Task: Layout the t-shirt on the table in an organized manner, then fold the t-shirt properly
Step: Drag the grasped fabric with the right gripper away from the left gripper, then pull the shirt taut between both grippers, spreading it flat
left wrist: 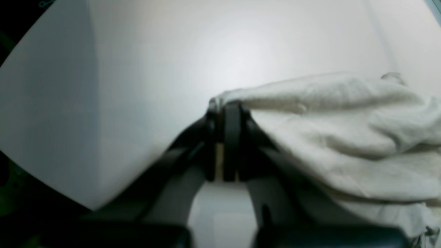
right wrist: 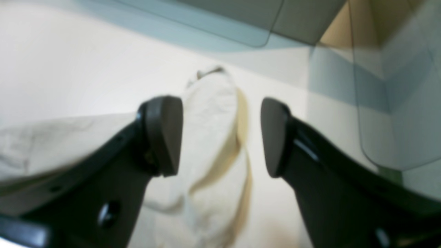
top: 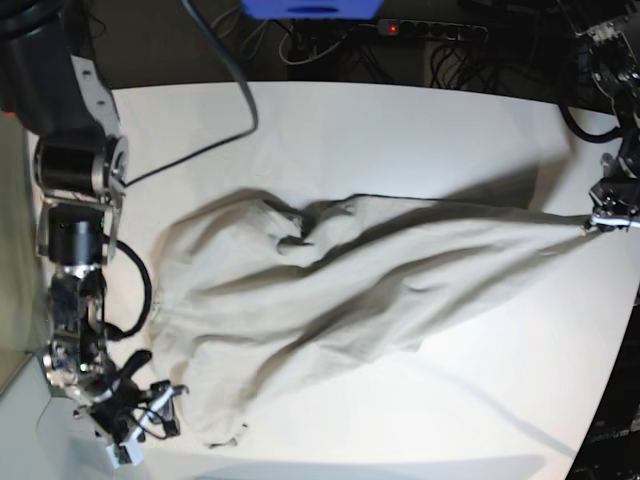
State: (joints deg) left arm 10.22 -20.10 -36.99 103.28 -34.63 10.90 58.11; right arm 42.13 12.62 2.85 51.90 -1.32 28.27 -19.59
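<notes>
Here the t-shirt (top: 330, 290) lay spread in wrinkles across the middle of the table (top: 400, 120), its bulk bunched toward the left edge in the base view and one part drawn out in a long taut tongue toward the right edge. The left gripper (top: 598, 222) stood at that right edge, its jaws pressed together on the tip of the stretched cloth; in the left wrist view the dark fingers (left wrist: 231, 131) met with a fold of the t-shirt (left wrist: 344, 131) pinched between them, the rest of the fabric draping away to the right above the white table (left wrist: 137, 86).

The right gripper (top: 140, 412) sat near the front left corner of the table, just beside the shirt's lower hem. Its jaws stood wide apart, holding nothing: in the right wrist view the two pads (right wrist: 165, 134) were spread, and a blurred strip of the t-shirt (right wrist: 213, 137) showed in the gap between them, touching neither that could be seen. A black cable (top: 215, 140) trailed over the far left part of the table.
</notes>
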